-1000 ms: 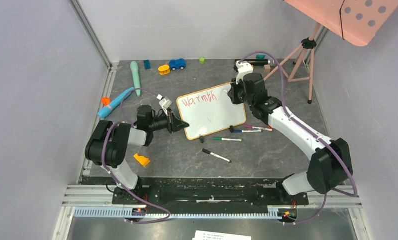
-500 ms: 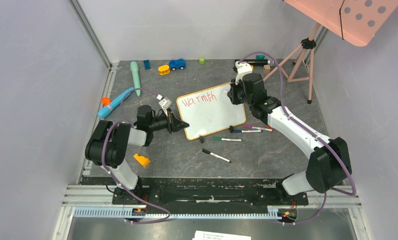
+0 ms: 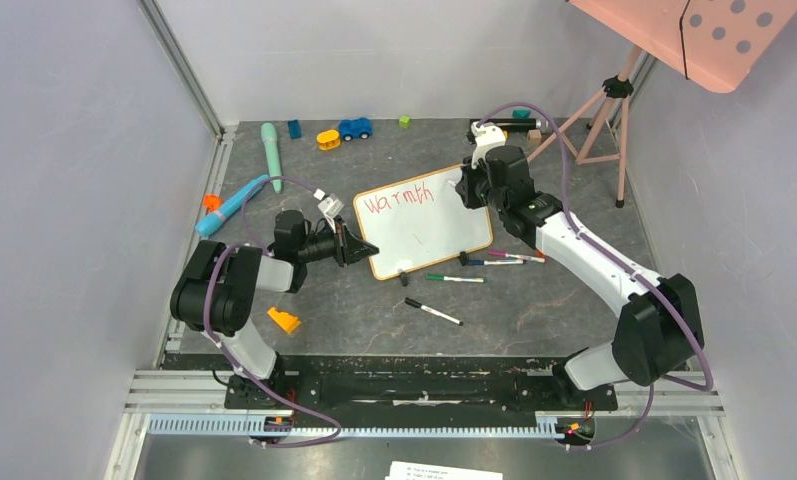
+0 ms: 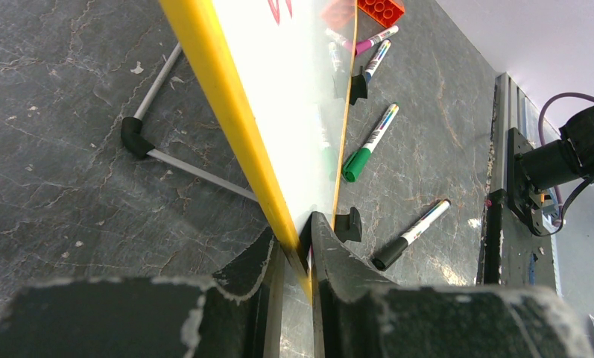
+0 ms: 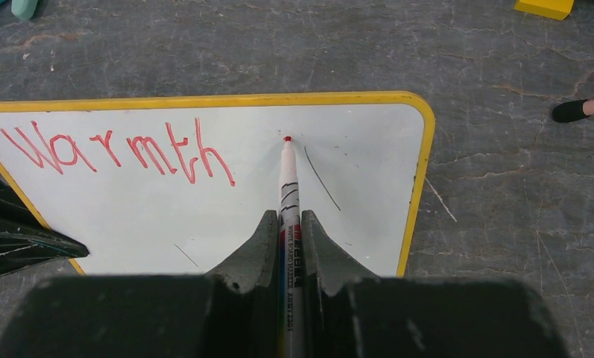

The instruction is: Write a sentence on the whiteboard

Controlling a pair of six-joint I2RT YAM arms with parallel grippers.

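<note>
The left claw [image 4: 297, 240] is narrowed onto the near left corner of the small rectangular whiteboard [image 3: 429, 230], white with a thin yellowish frame. The board stands tilted on the dark grey, stone-patterned surface [image 3: 374, 310]. Along the top of the board, the red handwritten sentence [image 5: 115, 153] reads only "Warmth". Just right of that word, the right claw [image 5: 286, 224] is clamped tight on a red-tipped white whiteboard marker [image 5: 288, 179]. The marker's tip points at bare board, though whether it touches cannot be told.

White-and-black arms [image 3: 584, 250], purple cables [image 3: 522, 106]
</note>
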